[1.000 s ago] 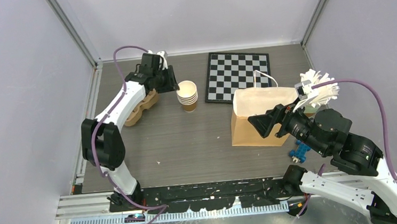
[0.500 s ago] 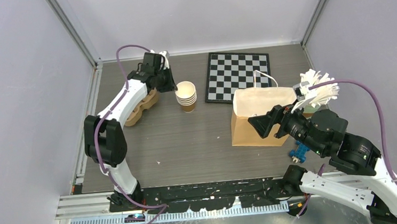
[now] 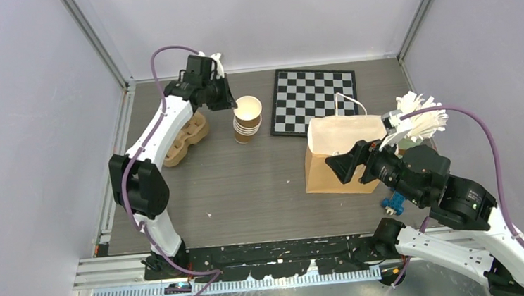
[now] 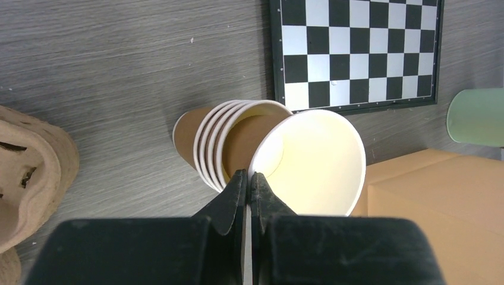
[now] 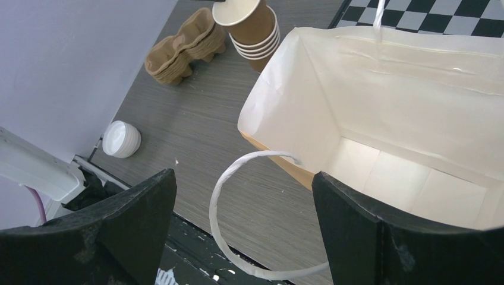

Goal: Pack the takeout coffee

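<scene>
Top external view: at the left of the counter (image 3: 248, 191), a stack of moulded pulp cup carriers (image 3: 186, 136) lies beside the left arm. Seen only from the right wrist, white lids (image 5: 121, 139) rest near the counter's near-left edge.

Next along, the left pincer (image 3: 231, 102) is clenched on the rim of the top cup (image 3: 248, 109), a lidless tan cup. It tilts out of line with the stack of cups (image 3: 246, 130), its lower part inside the stack's mouth. The left wrist view shows the two fingers pressed together at that rim. A capped takeout coffee cannot be made out in any view.

A chessboard (image 3: 314, 101) lies at the back centre. In front of it stands the brown paper bag (image 3: 337, 156), upright and open. The right pincer (image 3: 349, 164) hangs at the bag's near edge with its jaws spread wide, grasping nothing. The bag's white handle (image 5: 238, 163) loops between the fingers.
</scene>
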You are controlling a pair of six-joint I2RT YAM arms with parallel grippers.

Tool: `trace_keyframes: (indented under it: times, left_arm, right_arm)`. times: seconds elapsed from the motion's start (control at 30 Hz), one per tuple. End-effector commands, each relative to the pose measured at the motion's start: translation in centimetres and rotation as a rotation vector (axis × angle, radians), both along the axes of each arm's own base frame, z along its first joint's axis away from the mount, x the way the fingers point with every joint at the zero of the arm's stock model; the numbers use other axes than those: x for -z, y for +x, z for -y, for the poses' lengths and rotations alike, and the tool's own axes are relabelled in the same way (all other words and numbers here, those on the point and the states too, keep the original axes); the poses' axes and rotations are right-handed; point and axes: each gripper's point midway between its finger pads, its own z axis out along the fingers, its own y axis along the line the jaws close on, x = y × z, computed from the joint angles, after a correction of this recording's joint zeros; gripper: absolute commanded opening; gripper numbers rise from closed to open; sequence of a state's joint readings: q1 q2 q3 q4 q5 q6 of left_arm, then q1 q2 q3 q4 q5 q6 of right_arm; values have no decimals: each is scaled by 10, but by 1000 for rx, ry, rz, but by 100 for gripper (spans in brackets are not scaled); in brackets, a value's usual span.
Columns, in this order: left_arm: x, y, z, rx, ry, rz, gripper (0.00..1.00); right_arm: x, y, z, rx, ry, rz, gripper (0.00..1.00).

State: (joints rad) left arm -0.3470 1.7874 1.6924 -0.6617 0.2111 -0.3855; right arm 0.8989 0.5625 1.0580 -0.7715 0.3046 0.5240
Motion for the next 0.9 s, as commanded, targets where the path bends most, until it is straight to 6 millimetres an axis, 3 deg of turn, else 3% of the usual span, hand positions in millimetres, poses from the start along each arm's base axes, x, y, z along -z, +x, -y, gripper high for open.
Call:
trace_keyframes:
  times: [0.0, 0.1, 0.57, 0.7, 0.87]
  left_arm:
    - [6, -8, 4, 23, 3, -71, 0]
    - [-6, -9, 4, 21, -12, -42, 0]
    - [-99, -21, -9, 13, -28, 156, 0]
    - [-114, -35, -14, 19, -30, 172, 0]
    - [-121, -70, -22, 52, -23, 152, 0]
  right_arm:
    - [-12, 4, -3, 9, 39, 28, 88]
    - [-13, 4, -4, 10, 41, 28, 88]
    - [-15, 6, -4, 16, 44, 38, 88]
    - [-17, 6, -3, 18, 50, 44, 88]
    - [-21, 4, 0, 18, 59, 55, 88]
